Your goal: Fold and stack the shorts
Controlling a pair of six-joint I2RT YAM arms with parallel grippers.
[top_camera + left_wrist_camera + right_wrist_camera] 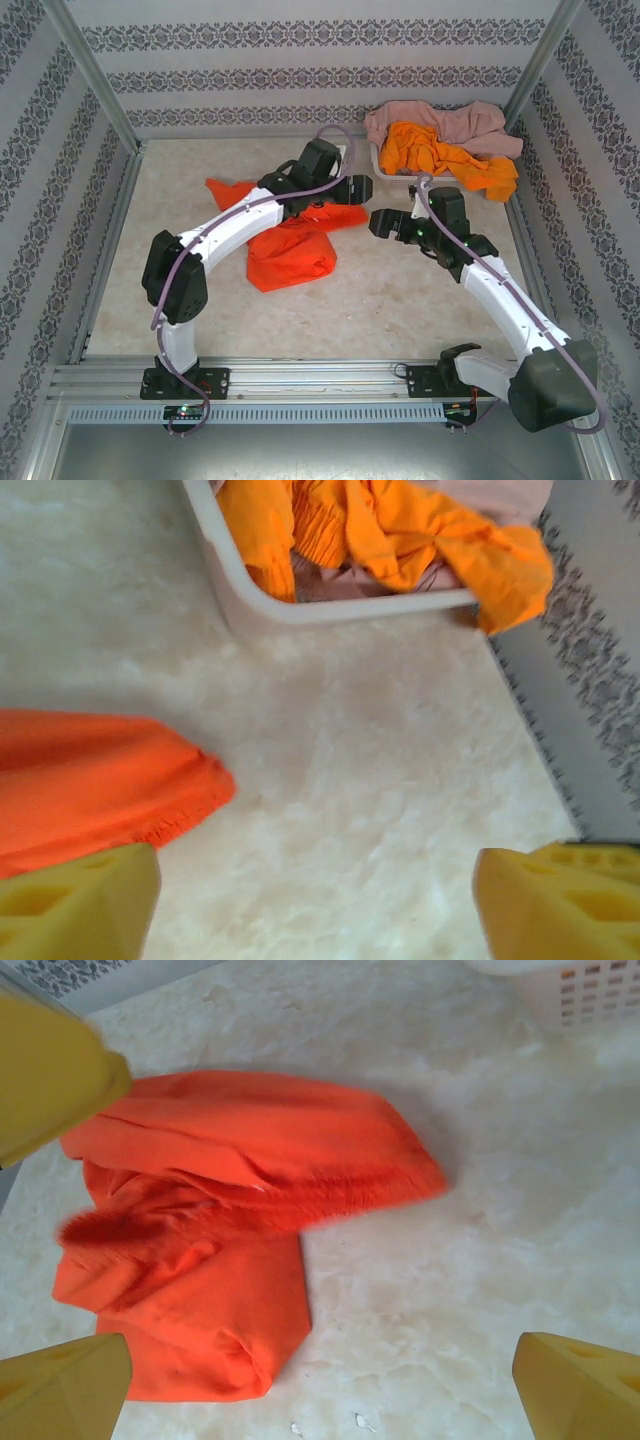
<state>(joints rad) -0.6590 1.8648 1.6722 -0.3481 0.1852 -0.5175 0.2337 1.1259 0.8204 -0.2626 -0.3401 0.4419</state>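
Both jaws stand wide apart and hold nothing. The left gripper (320, 910) hangs over bare table (400, 300) beside a hem of the red-orange shorts (230, 1220), and the right gripper (320, 1400) faces that same garment. It lies mid-table, loosely bunched, 1 flap laid over a crumpled lower part. Stacking on so lumpy a fold would likely give a pile that slumps. The orange shorts (440, 155) and pink shorts (440, 120) spill over the basket (300, 610) rim, tangled together. Pulling 1 could drag the other out or shift the basket.

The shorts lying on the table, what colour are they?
The shorts are bright reddish orange, clearest in the right wrist view.
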